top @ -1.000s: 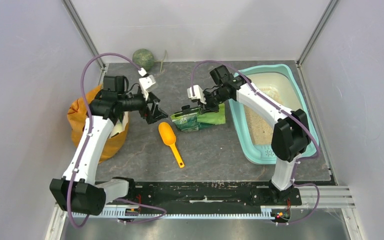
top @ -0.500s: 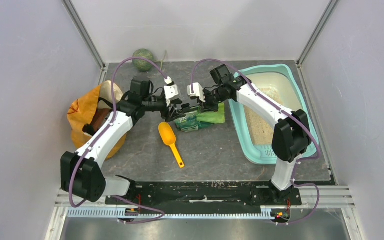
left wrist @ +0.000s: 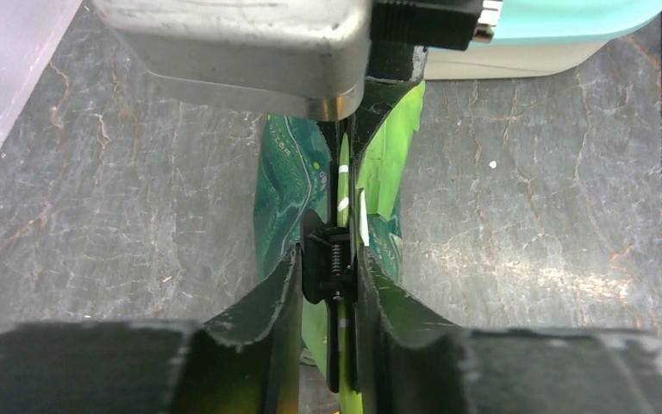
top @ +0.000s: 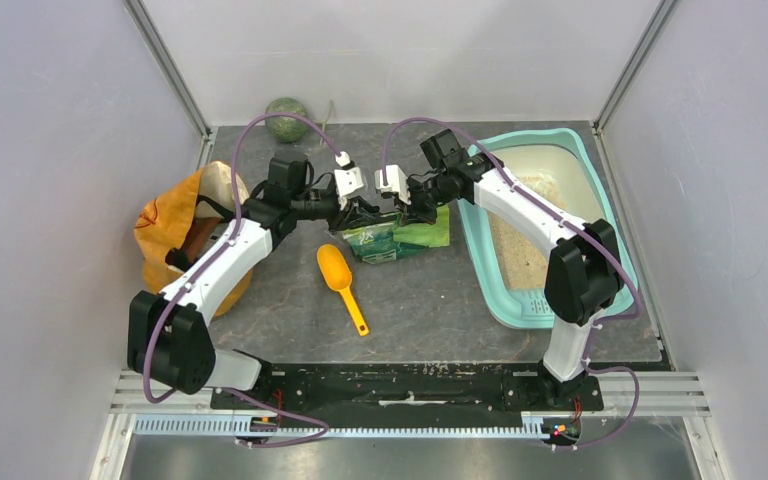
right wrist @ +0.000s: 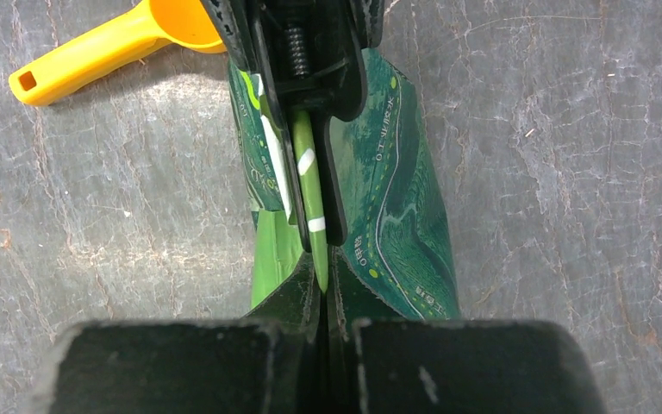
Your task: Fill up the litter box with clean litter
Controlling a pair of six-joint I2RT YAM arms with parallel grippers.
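The right hand point(right wrist: 321, 297) is clamped tight on the thin top edge of the green pouch point(right wrist: 396, 216). The pouch lies on the table point(top: 430, 300) just beside the litter box point(top: 477, 252). The left hand point(left wrist: 327, 285) meets the right nose to nose, its jaws narrow and straddling the black clip on the same edge. I cannot tell whether they actually bite the clip.

That crowding is the main risk. Two hands share one short strip, so the fingers may knock each other, or the left may close on the right's fingertip instead of the clip. If they pull apart unevenly, the film could tear low or slip free, and granules would spill on the table rather than into the box.

A thin layer of clean litter point(top: 510, 258) already lies in the box, so more is probably wanted. The orange scoop point(top: 338, 270) sits near the pouch and could be swept aside if the pouch drags.
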